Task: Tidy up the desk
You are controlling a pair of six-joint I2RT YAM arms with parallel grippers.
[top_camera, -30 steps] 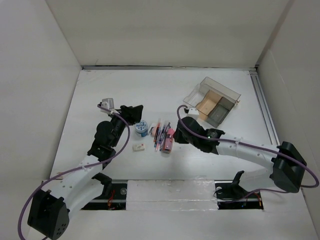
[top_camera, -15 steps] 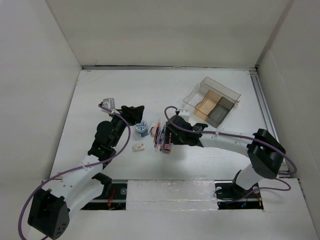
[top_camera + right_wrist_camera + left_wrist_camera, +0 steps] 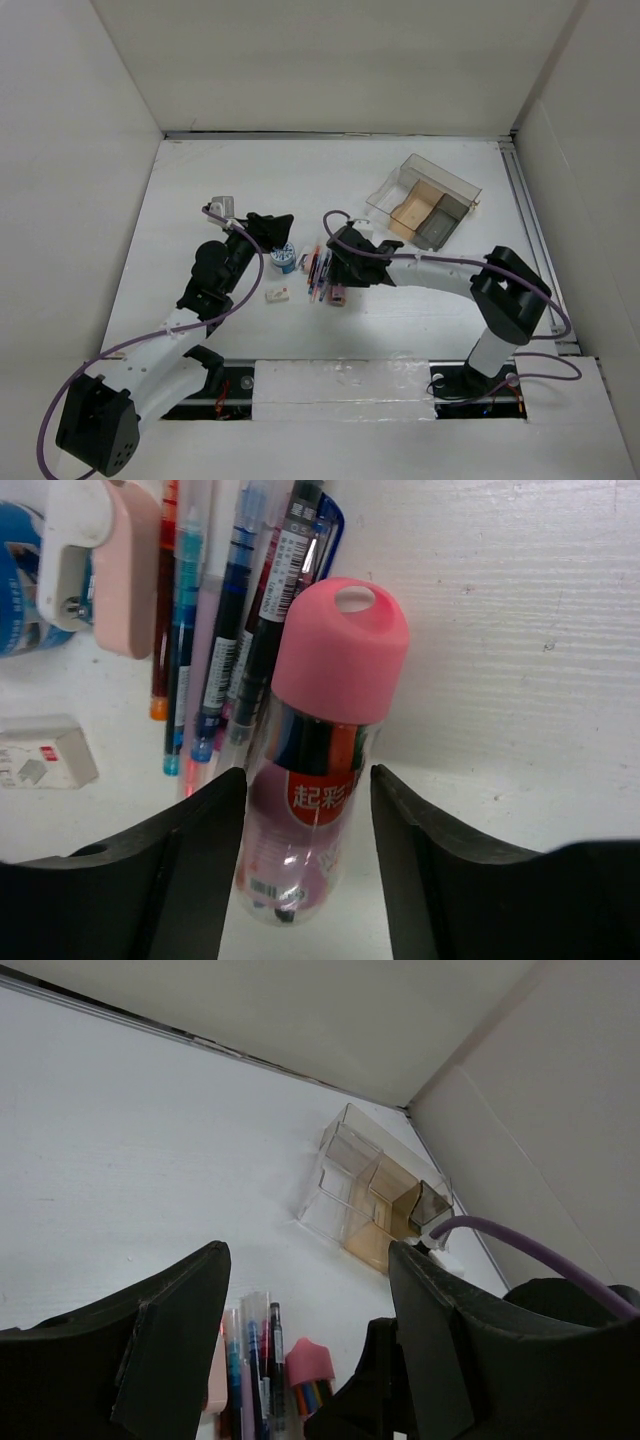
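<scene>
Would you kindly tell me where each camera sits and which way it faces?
Top external: fixed above and behind the arms, looking down on the desk; both arms show, bases at the bottom.
Left wrist: on the left wrist, looking forward across the desk to the clear tray; the open left end effector frames the bottom.
Right wrist: on the right wrist, looking down at a pink-capped bottle beside pens; the right end effector straddles it.
Shared: all three show bottle and pens.

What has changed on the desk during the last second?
The right gripper moved down, and its open fingers now flank the pink-capped bottle. The left gripper, pens and clear tray stayed in place.
</scene>
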